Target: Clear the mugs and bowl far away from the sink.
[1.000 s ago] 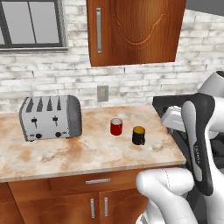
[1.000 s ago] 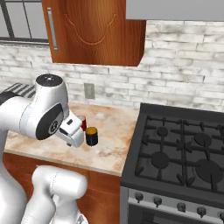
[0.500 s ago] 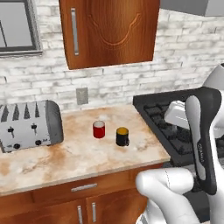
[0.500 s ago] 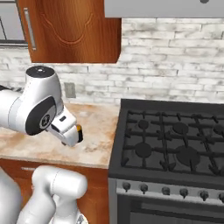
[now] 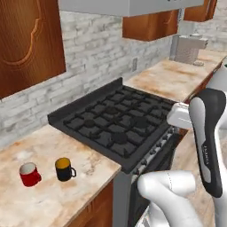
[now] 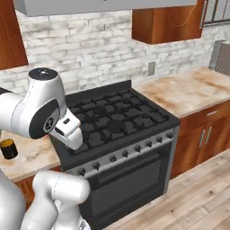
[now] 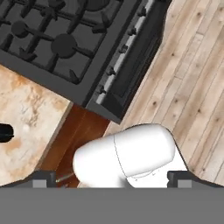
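On the counter left of the stove [image 5: 117, 117], the black mug [image 5: 64, 169] looks light, rigid: spread-jawed, empty gripper [image 7: 112, 180] should pinch its rim.

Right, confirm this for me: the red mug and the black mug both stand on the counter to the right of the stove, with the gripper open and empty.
Not quite. The red mug and black mug stand on the counter to the left of the stove, as the left base view shows. The open, empty gripper part stands.

red mug [image 5: 29, 174], black mug [image 5: 64, 169], stove [image 5: 116, 123]
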Tool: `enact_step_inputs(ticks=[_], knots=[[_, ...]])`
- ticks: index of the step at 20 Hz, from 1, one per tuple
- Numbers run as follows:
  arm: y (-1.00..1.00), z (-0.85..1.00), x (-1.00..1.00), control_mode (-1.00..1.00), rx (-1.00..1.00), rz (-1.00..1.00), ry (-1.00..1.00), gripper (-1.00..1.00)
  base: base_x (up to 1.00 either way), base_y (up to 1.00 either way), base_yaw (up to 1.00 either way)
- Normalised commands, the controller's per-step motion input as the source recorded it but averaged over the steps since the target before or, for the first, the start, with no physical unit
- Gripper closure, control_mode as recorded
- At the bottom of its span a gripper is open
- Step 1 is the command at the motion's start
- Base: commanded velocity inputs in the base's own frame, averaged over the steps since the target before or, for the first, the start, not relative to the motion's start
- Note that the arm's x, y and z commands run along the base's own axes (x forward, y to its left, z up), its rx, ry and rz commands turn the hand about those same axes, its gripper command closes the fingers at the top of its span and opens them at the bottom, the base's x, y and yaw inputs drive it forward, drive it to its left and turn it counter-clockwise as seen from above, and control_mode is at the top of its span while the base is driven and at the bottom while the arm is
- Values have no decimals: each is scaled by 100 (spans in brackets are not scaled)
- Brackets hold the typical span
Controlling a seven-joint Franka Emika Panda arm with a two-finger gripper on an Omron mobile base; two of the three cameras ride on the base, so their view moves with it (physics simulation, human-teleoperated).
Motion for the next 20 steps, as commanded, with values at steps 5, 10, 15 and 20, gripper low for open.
enact_step_inputs(ticks=[5, 10, 15, 20], knots=[[0, 0, 0, 100, 0, 0, 0, -100, 0, -2, -99], [0, 0, 0, 100, 0, 0, 0, -100, 1, -60, -84], [0, 0, 0, 100, 0, 0, 0, -100, 35, -89, -66], [0, 0, 0, 100, 0, 0, 0, -100, 93, -67, -43]])
